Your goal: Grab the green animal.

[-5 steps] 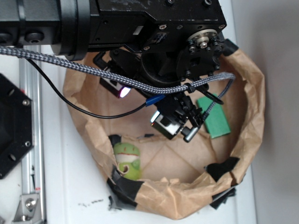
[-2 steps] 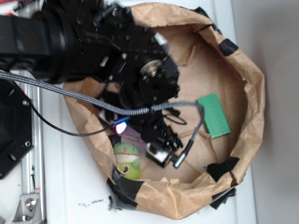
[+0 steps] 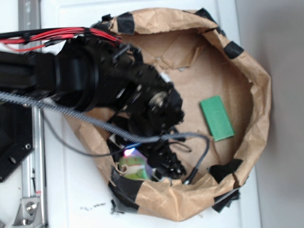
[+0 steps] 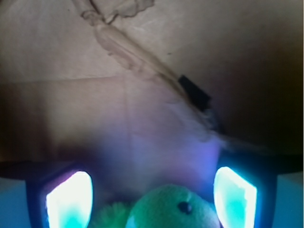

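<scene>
White desk [image 3: 71, 190] fills the exterior view around everything we see, with a metal rail [image 3: 35, 166] along its left edge. On it sits a crumpled brown paper bag [image 3: 259, 109], its rim rolled down and patched with black tape [image 3: 126, 187]. We see the black robot arm [image 3: 95, 85] reaching in from the left over the bag, red wires [image 3: 57, 34] on top and a braided grey cable [image 3: 71, 116] looping beneath it. On the bag's floor to the right, well apart from the arm, lies a flat green block [image 3: 216, 118]. At the bag's lower left, near the taped rim, the green animal [image 3: 133, 167] shows partly under the arm's tip. In the wrist view we see its rounded lime-green head [image 4: 173, 209] with a dark dot, sitting between the two glowing fingers [image 4: 70, 199] of the pincer [image 4: 152, 197]. The fingers stand spread on either side of the toy, with hardly a gap showing at either side.
</scene>
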